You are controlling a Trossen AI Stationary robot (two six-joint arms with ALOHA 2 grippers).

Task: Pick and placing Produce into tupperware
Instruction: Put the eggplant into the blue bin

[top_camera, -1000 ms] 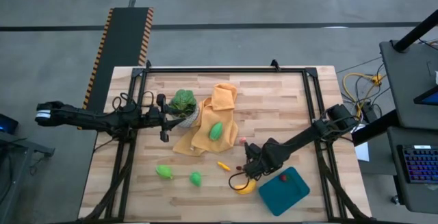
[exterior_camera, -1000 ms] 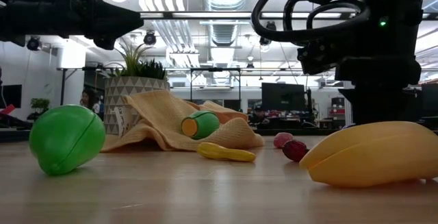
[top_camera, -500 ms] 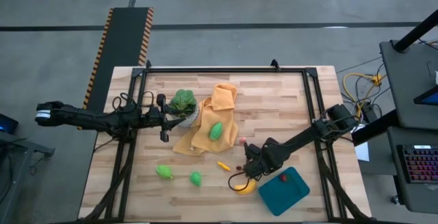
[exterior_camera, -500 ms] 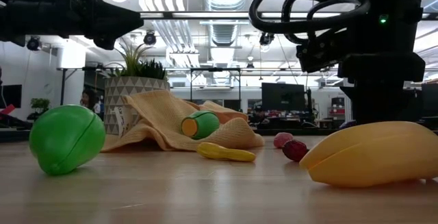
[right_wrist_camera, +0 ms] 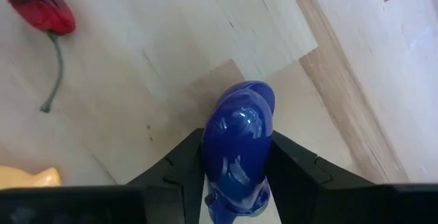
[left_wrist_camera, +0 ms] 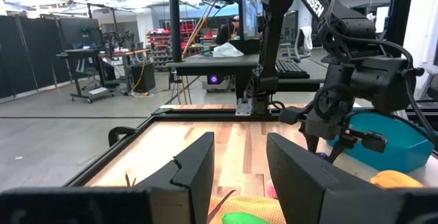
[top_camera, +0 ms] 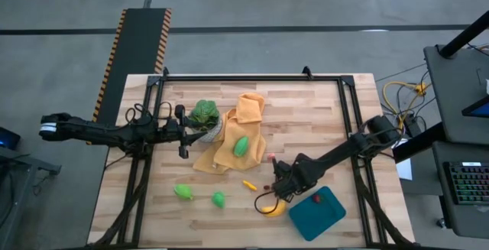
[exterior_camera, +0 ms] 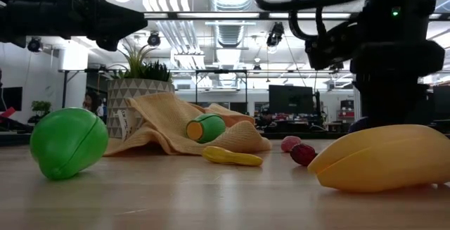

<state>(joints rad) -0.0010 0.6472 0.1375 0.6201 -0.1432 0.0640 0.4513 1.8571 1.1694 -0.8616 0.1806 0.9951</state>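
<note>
the right gripper is clamped on the glossy eggplant, whose rounded, slick skin could squirt free before reaching the tupperware.

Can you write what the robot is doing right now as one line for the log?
right gripper: shut on eggplant | above table | left gripper: waiting by plant

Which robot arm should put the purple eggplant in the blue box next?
The right one, probably. The right gripper is shut on the eggplant, and the tupperware sits just beside it. The left gripper waits far across the table by the potted plant.
</note>
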